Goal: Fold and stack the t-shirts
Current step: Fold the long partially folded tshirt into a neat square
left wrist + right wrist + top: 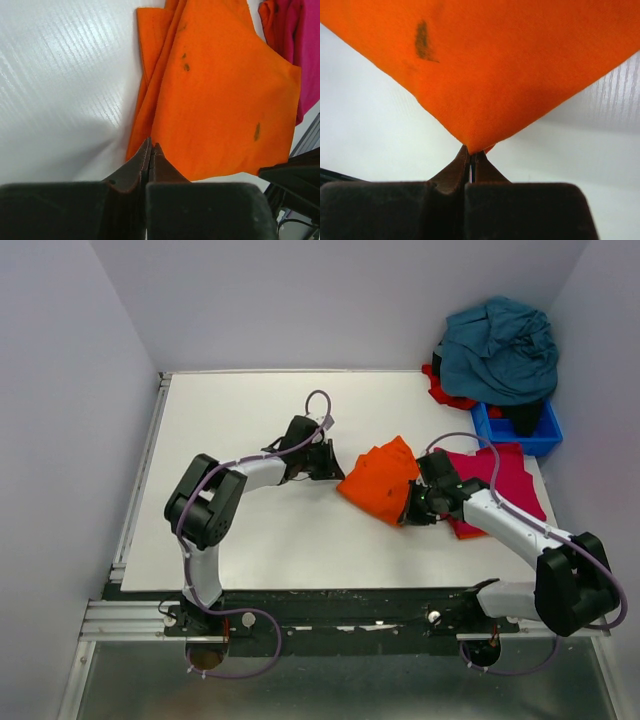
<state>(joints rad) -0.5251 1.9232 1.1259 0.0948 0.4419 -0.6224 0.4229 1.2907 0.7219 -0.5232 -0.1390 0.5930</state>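
As the top view shows, the orange shirt [380, 480] lies crumpled left of the bin [540, 445] on a white worktop [240, 420], with walls close around. Left wrist: the left pincer [151, 147] is closed at the hem nearest it; whether it grips cloth is unclear. Right wrist: the right pincer [471, 152] is closed, nipping a corner. The cloth looks soft, limp and light, so corners suit best.

Both arms look alike: the left arm [258, 472] and the right arm [505, 525] have pale grey-white link shells between bulky matte black joint housings. A thin lilac cable [318, 392] loops along each. The left end effector [151, 146] and the right end effector [470, 150] each have 2 dark, brown-black tapered fingers on a blocky black body.
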